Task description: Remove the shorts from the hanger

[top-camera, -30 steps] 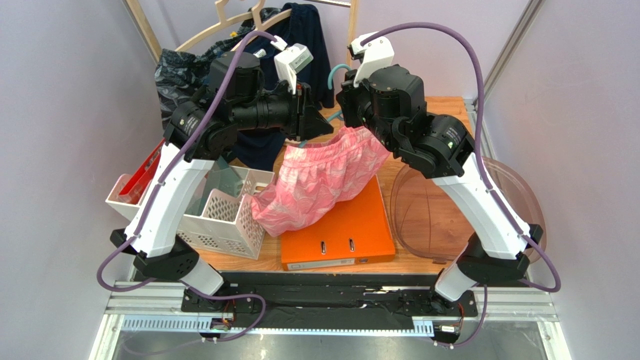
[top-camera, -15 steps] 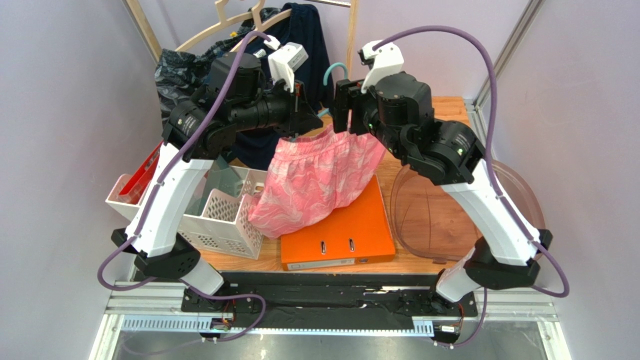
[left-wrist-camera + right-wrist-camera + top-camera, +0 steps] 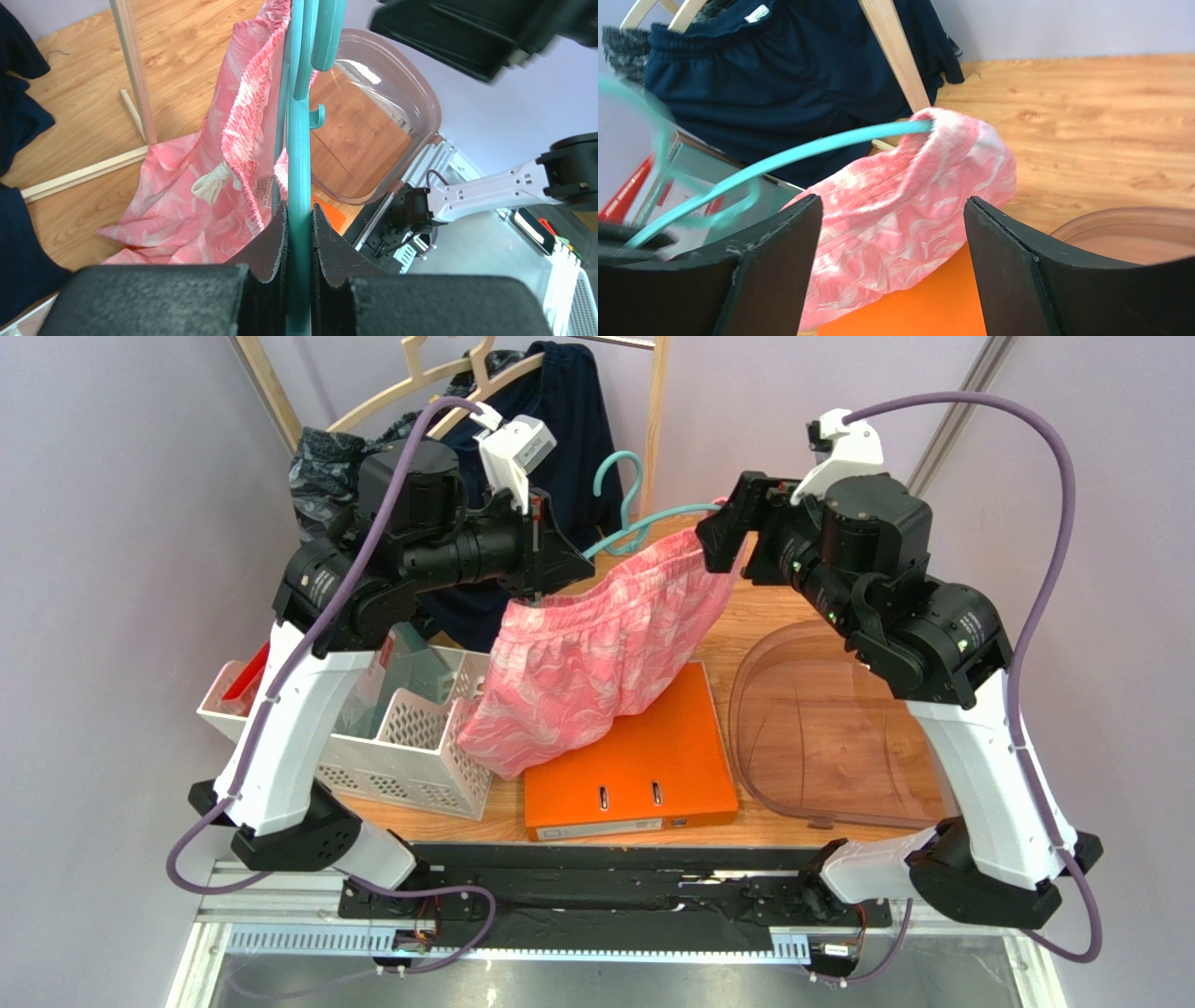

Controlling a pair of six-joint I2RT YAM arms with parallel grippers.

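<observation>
The pink shorts [image 3: 589, 665] hang from the teal hanger [image 3: 634, 536] above the table, their hem drooping onto an orange binder. My left gripper [image 3: 540, 567] is shut on the hanger's left arm; in the left wrist view the teal bar [image 3: 298, 140] runs straight between the pressed pads [image 3: 270, 241]. The waistband [image 3: 242, 119] is bunched beside that bar. My right gripper [image 3: 718, 525] stands open just right of the shorts, holding nothing. In the right wrist view the hanger's right end [image 3: 808, 150] goes into the shorts [image 3: 913, 203], which lie beyond the spread right gripper [image 3: 892, 201].
The orange binder [image 3: 631, 756] lies at the table's front. A white perforated basket [image 3: 407, 735] stands at the left, and a clear plastic tub [image 3: 828, 728] at the right. Dark navy shorts [image 3: 568, 406] hang on a wooden hanger and rack behind.
My right gripper has opened, let go of the shorts' right end and drawn back to the right. The left arm has lifted the hanger slightly, and the shorts now hang stretched along it.
</observation>
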